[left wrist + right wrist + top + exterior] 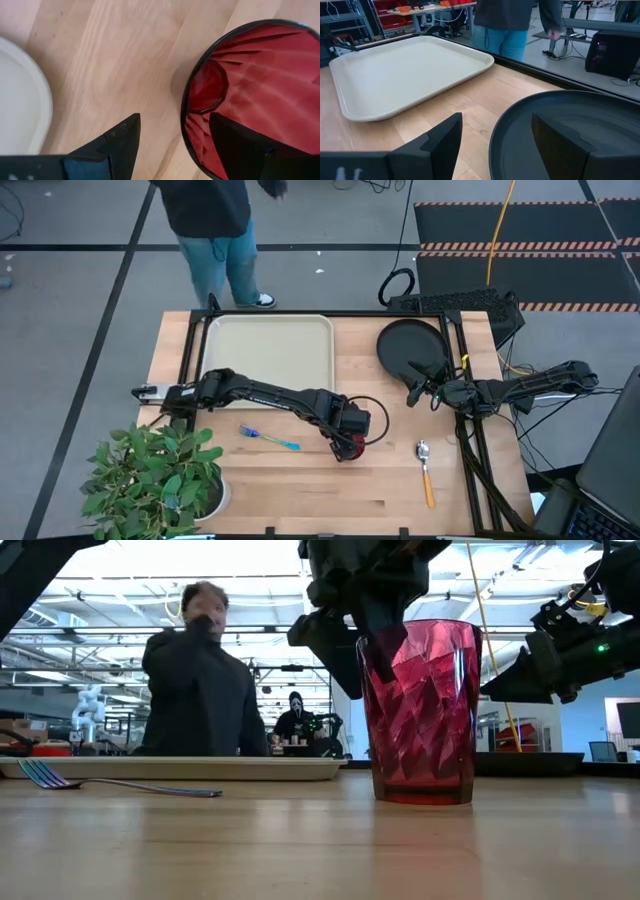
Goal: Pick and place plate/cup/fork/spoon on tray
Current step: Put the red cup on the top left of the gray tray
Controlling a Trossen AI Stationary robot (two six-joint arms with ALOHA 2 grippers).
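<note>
The dark red cup (420,710) stands upright on the table near the middle (347,448). My left gripper (175,117) is open above the cup's rim (186,120), one finger inside the cup and one outside, both apart from the wall. The black plate (412,345) lies flat at the far right. My right gripper (497,116) is open at the plate's near rim (495,135), one finger over the plate and one over the table. The cream tray (270,350) lies at the far left. The blue fork (268,438) and the orange-handled spoon (425,470) lie on the table.
A potted plant (150,475) stands at the table's near left corner. A person (215,230) stands beyond the far edge, behind the tray. A black frame (470,380) and cables run along the table's right side. The cup stands between the fork and the spoon.
</note>
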